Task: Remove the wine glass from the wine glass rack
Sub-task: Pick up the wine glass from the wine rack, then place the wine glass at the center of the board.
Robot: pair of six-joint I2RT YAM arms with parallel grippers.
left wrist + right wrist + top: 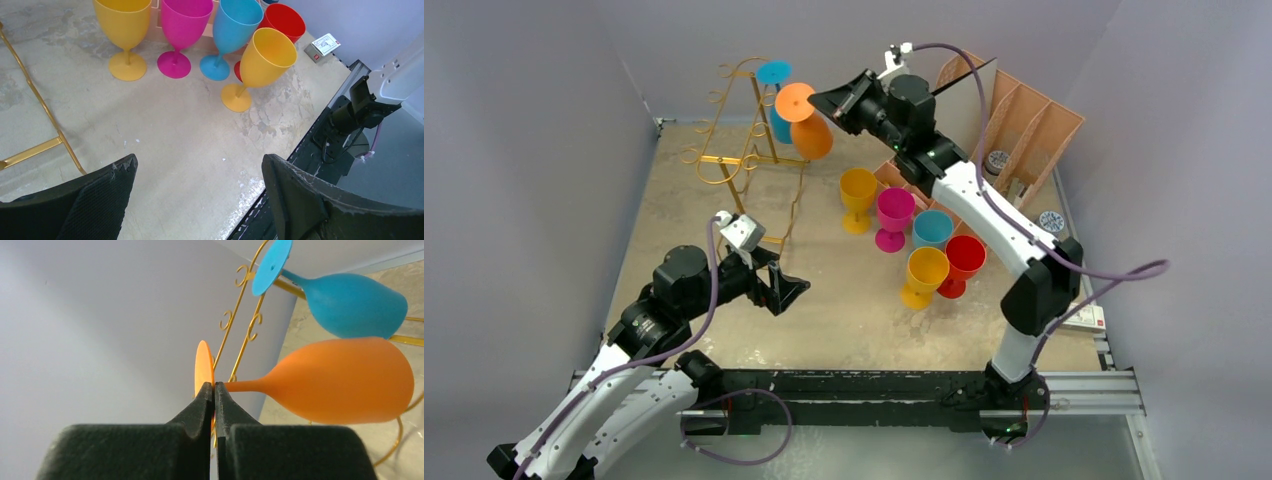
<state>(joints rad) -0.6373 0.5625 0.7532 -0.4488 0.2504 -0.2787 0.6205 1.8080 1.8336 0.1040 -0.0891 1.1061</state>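
Gold wire forms the wine glass rack (729,160), which stands at about 11 o'clock on the worktop (844,310). At the rack's 3 o'clock side hangs the orange wine glass (811,135) (345,380), upside down, its round foot on top and its bowl tilted down. A blue glass (774,72) (350,305) hangs the same way just behind it.

The right end effector (816,98) (214,387) reaches in from the 3 o'clock side. Its fingers are pressed almost together, pinching the thin foot of the orange wine glass at its outer rim. Gold hook arms run close behind the foot in the right wrist view. Whether the foot rests on one of them cannot be told.

The left end effector (789,290) (199,162) hangs above the worktop near 8 o'clock, spread wide with nothing between its fingers.

A cluster of five upright glasses (932,228) stands right of centre, toward 3 o'clock: two yellow, one magenta, one blue, one red. A peach slotted organiser (1034,130) sits at 1 o'clock.
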